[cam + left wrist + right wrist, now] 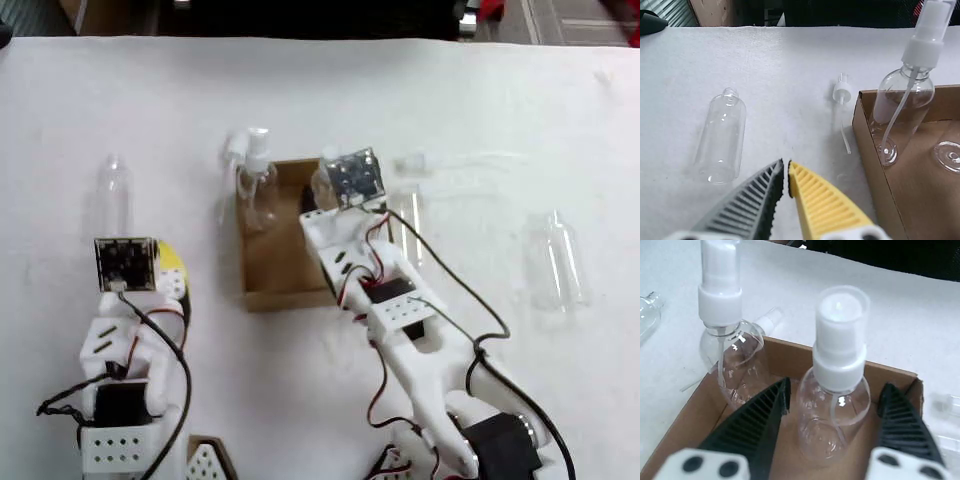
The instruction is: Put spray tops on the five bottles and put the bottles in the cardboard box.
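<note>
The cardboard box lies mid-table. Two clear bottles with white spray tops stand in its far end: one at the far left corner, one beside it. My right gripper is open, its black fingers on either side of that second bottle with gaps to it. My left gripper is shut on nothing, low over the cloth left of the box. An uncapped bottle lies beyond it. A loose spray top lies by the box's far left corner.
Two more clear bottles lie right of the box, one close and one farther out. Loose clear and white parts lie behind them. White cloth covers the table; its far edge runs along the back.
</note>
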Motion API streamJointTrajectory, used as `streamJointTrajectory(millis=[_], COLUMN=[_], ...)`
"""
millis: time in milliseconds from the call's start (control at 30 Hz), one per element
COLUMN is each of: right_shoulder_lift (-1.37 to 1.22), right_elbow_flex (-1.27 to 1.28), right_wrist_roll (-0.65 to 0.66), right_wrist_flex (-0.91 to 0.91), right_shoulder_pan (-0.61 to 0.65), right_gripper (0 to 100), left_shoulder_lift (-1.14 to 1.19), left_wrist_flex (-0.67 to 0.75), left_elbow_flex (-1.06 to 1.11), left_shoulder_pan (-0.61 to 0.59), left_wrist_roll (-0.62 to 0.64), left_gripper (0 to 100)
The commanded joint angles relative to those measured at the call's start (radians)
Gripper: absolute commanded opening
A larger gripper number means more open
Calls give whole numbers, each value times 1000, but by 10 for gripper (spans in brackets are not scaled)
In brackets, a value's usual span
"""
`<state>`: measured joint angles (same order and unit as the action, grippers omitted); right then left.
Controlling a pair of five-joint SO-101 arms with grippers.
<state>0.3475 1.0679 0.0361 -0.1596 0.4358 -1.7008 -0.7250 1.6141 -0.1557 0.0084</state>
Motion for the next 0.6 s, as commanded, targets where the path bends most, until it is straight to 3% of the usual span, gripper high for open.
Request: streamJointTrajectory(millis=[0,200,400,567], right_shoulder_lift=[8,13,15,30], right_elbow_flex=[-12,-14,-12,-17], right_wrist_roll=[14,12,12,15], right_wrist_flex=[-5,-5,-5,-5], right_shoulder_pan=[5,8,8,8], right_gripper=[258,262,378,381], left_shoulder_lift=[-4,-4,-4,-4], left_wrist_flex=[2,2,2,2], left_elbow_flex=[-58,-57,-57,-57], left_shoulder_pan=[18,18,18,18], left_wrist_roll=[2,2,2,2], left_gripper=[24,24,24,24])
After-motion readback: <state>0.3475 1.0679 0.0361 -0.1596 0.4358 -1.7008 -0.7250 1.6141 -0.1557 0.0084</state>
